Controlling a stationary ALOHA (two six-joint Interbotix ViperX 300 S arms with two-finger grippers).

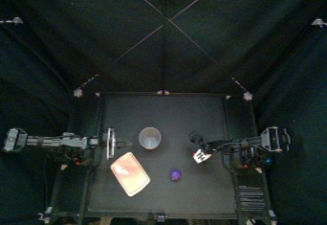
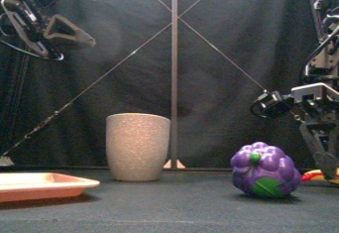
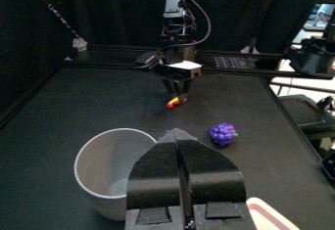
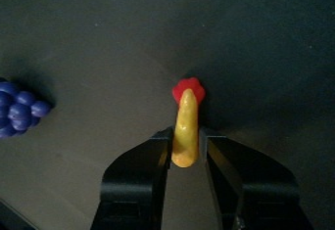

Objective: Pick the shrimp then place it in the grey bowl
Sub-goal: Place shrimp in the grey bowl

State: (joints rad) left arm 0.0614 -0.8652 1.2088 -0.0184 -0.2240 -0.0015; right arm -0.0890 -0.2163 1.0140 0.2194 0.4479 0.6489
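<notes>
The shrimp (image 4: 189, 112), a yellow-orange toy with a red tail, lies low at the table's right side, also seen as the shrimp (image 3: 174, 101) and the shrimp (image 2: 315, 175). My right gripper (image 4: 187, 144) is shut on it, one jaw pressed to each side, at table level; it shows as the right gripper (image 1: 201, 155) from above. The tall grey speckled cup (image 1: 149, 138) stands upright mid-table, left of the shrimp, also the cup (image 2: 138, 146) and the cup (image 3: 120, 165). My left gripper (image 3: 186, 170) rests shut and holds nothing, raised at the left beside the cup.
A purple grape toy (image 1: 177, 175) sits on the table between cup and shrimp, nearer the front, also the grapes (image 2: 265, 170). The pink tray (image 1: 129, 172) lies at the front left.
</notes>
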